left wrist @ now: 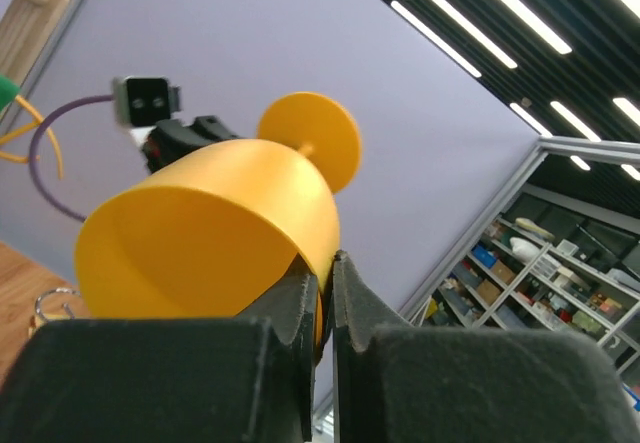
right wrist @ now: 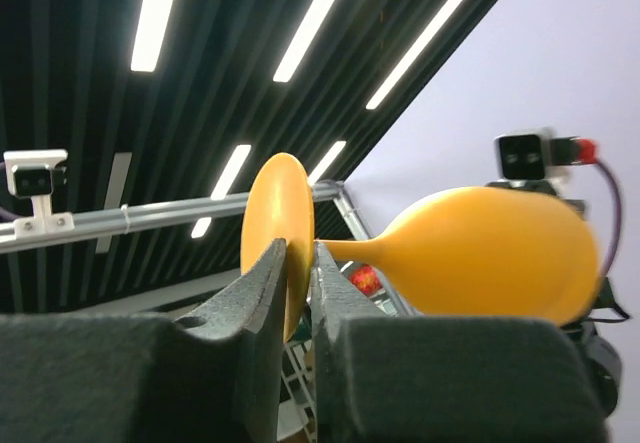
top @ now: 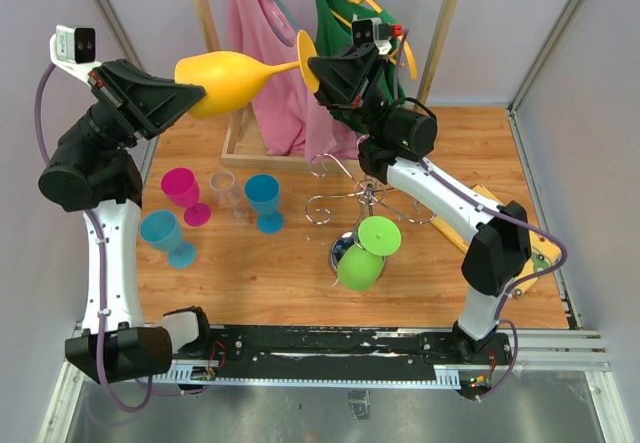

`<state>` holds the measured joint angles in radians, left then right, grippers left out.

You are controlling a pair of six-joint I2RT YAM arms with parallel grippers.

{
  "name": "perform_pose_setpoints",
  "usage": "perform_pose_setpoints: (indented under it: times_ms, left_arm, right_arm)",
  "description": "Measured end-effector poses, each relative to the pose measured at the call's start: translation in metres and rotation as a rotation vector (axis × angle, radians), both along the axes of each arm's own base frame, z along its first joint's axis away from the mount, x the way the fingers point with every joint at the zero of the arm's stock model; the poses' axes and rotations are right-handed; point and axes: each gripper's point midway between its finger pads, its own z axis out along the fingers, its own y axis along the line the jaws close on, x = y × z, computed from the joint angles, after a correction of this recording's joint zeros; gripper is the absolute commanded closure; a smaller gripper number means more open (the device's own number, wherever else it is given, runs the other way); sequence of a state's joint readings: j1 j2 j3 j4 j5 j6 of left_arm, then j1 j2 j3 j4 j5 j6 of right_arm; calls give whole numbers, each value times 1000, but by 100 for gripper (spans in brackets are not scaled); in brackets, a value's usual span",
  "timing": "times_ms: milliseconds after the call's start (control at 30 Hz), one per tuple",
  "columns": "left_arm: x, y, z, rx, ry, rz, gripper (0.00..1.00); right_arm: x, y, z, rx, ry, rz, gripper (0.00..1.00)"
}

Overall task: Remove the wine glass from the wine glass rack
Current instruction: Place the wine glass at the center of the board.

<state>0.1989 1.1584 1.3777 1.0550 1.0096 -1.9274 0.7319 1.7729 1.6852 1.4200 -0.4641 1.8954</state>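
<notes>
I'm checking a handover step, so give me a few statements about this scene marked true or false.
1. The right gripper pinches the yellow wine glass by its foot. True.
2. The left gripper is open, clear of that glass. False: it is shut on the bowl's rim.
3. A green wine glass hangs on the wine glass rack. True.
4. The yellow wine glass hangs on the rack. False: both grippers hold it sideways, off the rack.

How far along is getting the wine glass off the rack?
Done: the yellow wine glass is clear of the wine glass rack. In hand: left gripper pinches its bowl, right gripper its foot. Left: setting it down; a green glass hangs on the rack.
</notes>
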Motion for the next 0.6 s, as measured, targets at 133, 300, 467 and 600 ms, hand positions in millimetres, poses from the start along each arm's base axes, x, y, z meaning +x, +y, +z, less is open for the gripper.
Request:
perform_pose_setpoints:
  times_ms: [133, 300, 467, 600]
  left_arm:
    - [-12, -2, 6, -15, -41, -9, 100]
    - [-11, -2, 5, -6, -45, -12, 100]
    - [3, 0, 4, -6, -33, -9, 100]
    - [13, 3, 11, -8, -46, 2, 100]
  right_arm:
    - [20, 9, -16, -12, 55, -8, 54]
    - [18, 14, -22, -38, 23, -25, 27]
    - [6, 14, -23, -79, -33, -51, 9]
    - [-15, 5, -18, -118, -87, -89, 2]
